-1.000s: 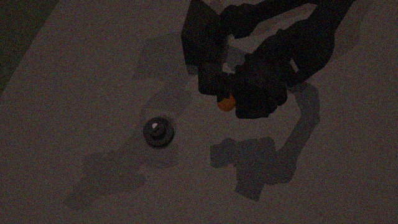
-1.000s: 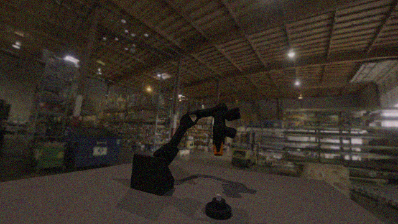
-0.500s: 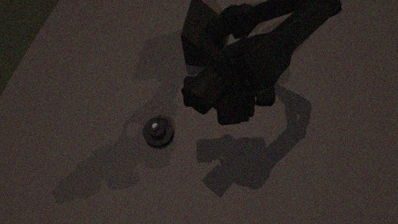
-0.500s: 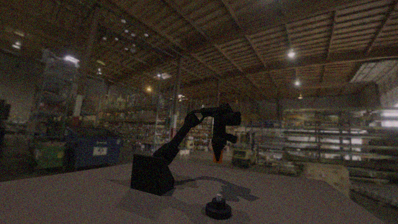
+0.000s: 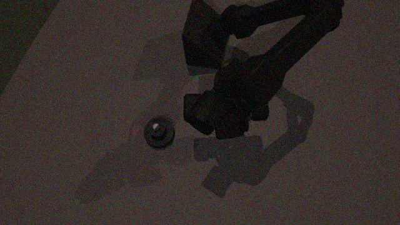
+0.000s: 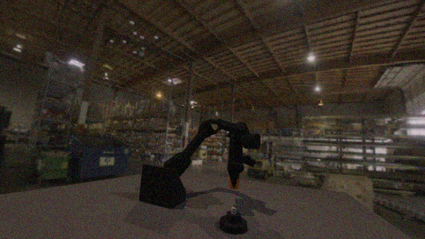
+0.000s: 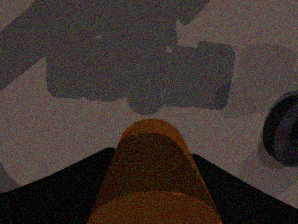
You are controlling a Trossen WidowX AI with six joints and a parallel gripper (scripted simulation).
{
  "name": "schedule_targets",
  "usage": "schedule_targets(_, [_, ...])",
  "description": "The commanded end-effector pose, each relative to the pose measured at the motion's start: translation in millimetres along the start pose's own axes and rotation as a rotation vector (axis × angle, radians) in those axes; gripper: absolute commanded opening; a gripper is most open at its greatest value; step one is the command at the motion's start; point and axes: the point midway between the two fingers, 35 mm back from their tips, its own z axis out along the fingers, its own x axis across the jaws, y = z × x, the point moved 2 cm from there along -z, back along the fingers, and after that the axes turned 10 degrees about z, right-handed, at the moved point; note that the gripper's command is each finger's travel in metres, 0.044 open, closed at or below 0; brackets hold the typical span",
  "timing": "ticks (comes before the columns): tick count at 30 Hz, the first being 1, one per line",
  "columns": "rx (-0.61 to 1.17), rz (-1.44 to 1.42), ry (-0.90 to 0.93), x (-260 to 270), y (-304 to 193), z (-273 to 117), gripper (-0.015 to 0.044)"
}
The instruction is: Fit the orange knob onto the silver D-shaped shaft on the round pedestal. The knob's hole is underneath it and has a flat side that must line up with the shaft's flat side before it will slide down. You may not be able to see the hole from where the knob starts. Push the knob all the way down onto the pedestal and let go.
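Orange shows between the black fingers of the gripper (image 6: 234,184) (image 7: 154,175): the knob (image 6: 236,184) (image 7: 152,172) is grasped there, held at the lower end of the downturned arm (image 6: 236,146) (image 5: 247,75). Relative to the round pedestal (image 5: 159,141) (image 6: 233,227) (image 7: 281,130), the knob is raised above its level and off to one side, apart from the silver shaft (image 5: 156,126) (image 6: 234,210) that stands up from the pedestal's middle. Under the pedestal spreads a dull, greyish-brown tabletop (image 5: 109,94) (image 6: 99,212) (image 7: 40,135), crossed by shadows. Beyond the pedestal lies a dim warehouse, with a blue bin (image 6: 99,160), a green bin (image 6: 53,164) and ceiling lamps.
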Motion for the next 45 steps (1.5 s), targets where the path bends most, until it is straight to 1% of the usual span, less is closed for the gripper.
schedule_targets(1, [0.0,0.005,0.008,-0.9,1.7,20.5,0.0])
schedule_targets(12, [0.005,0.002,0.026,-0.3,4.0,73.1,0.0])
schedule_targets(21, [0.005,0.002,0.028,0.4,3.0,76.2,0.0])
schedule_targets(30, [0.008,-0.001,0.024,0.4,3.1,74.7,0.0236])
schedule_targets(45, [0.008,-0.001,0.024,0.4,3.1,74.7,0.024])
